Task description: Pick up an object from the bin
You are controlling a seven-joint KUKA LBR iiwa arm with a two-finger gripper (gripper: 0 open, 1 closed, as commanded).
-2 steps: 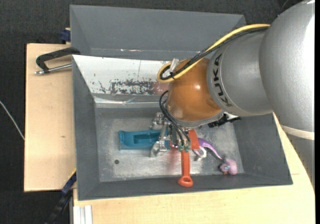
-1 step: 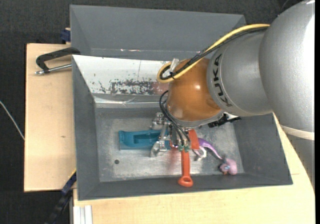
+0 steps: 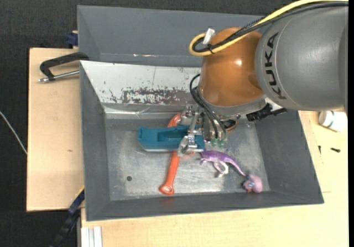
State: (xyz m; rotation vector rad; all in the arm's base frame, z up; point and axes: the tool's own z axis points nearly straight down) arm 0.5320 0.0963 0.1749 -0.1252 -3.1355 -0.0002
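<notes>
My gripper (image 3: 193, 140) reaches down in the middle of the bin, at the right end of a teal blue block-like object (image 3: 157, 138) that is over an orange tool. The long orange-handled tool (image 3: 171, 174) runs from under the teal object toward the front wall, just left of and below the gripper. A purple toy lizard (image 3: 221, 160) lies right of the gripper, close to it. I cannot make out whether anything is held.
A small pink-purple thing (image 3: 253, 184) sits in the front right corner. The arm and its orange cover hang over the bin's back right part and hide the floor there. Bare floor lies at the front left.
</notes>
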